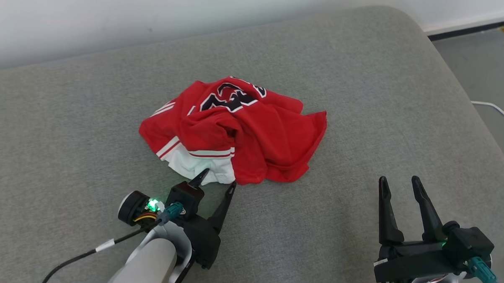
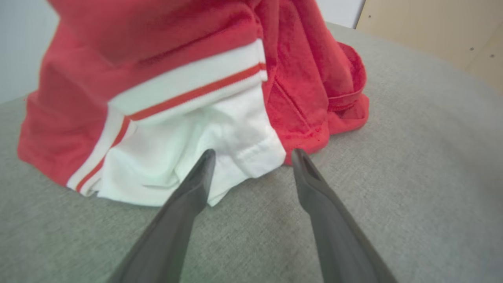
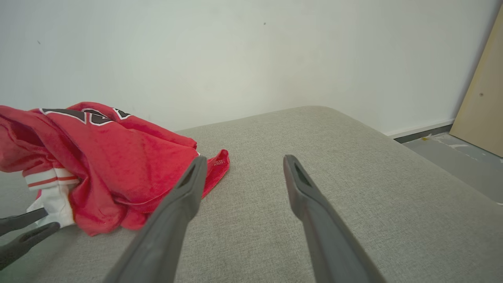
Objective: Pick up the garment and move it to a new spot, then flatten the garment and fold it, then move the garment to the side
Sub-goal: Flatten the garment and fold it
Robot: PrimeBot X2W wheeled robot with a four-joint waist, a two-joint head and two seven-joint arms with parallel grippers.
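Garment [image 1: 236,124] sits crumpled on grey cushion [image 1: 363,78]; our L gripper [image 1: 219,178] gapes wide at its near edge, R gripper [image 1: 398,178] also wide, well apart.

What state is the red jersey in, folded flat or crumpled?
Crumpled: the red jersey lies in a bunched heap on the grey cushion, layers overlapping unevenly, its black number partly hidden in the creases.
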